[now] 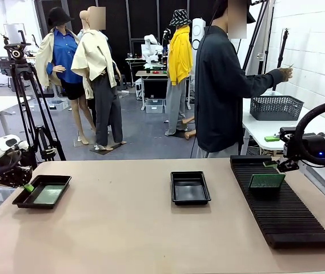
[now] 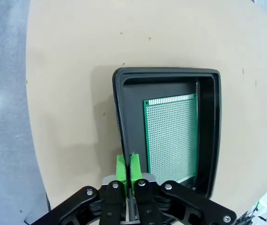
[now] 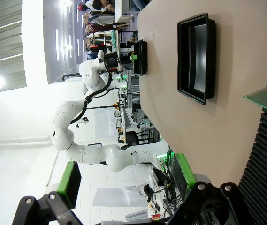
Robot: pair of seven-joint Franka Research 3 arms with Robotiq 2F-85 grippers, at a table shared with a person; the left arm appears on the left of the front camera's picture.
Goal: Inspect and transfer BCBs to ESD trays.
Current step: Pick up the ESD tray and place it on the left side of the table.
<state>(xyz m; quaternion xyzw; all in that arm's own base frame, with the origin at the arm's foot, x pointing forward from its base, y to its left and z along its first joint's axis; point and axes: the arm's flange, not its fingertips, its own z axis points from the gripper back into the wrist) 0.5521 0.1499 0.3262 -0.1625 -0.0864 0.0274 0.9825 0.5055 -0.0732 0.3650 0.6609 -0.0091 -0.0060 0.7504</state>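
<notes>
Tan worktop (image 1: 122, 240), grey-floored lab behind it. A person (image 1: 222, 97) in a dark top stood at the far edge, one arm out toward the white wall (image 1: 313, 45). Tripod (image 1: 22, 97) off the left side, mesh basket (image 1: 276, 107) on a white side table (image 1: 259, 128) past the far right corner.

One ESD tray (image 2: 166, 72) sat near the worktop's left edge with a BCB (image 2: 171, 138) lying flat on its floor. Second ESD tray (image 1: 190, 201) was near the middle. A ribbed black rack (image 1: 288, 217) ran along the right edge, with another BCB (image 1: 267, 181) standing in its slots toward the far end.

My left pincer (image 2: 128, 168) was pinched almost together, gripping the left tray's rim. My right pincer (image 3: 126, 180) gaped wide, held nothing, and hovered at the rack's far end just beyond the standing board.
</notes>
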